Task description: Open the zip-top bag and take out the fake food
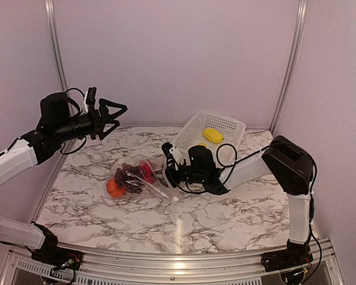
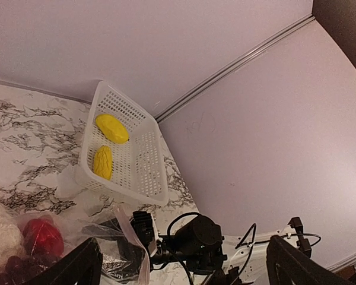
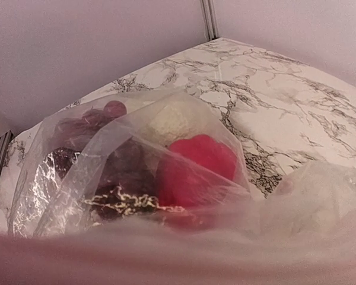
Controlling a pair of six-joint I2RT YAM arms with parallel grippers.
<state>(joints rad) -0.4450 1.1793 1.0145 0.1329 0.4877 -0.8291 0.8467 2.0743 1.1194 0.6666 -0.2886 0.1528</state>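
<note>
The zip-top bag (image 1: pixel 133 178) lies crumpled on the marble table, mouth toward the right. Inside it are a red bell pepper, dark purple grapes (image 1: pixel 129 177) and an orange piece (image 1: pixel 113 187). The right wrist view looks into the bag (image 3: pixel 107 154) at the bell pepper, the grapes (image 3: pixel 115 172) and a white lumpy piece (image 3: pixel 172 122). My right gripper (image 1: pixel 168 169) is at the bag's mouth with the edge lifted on it; plastic hides its fingers. My left gripper (image 1: pixel 121 116) is open and empty, high above the table's left side.
A white perforated basket (image 1: pixel 190 133) stands tilted at the back right with two yellow fruits (image 1: pixel 212 135) in it; the left wrist view shows both, one (image 2: pixel 111 128) above the other (image 2: pixel 102 162). Walls close the table at the back and sides.
</note>
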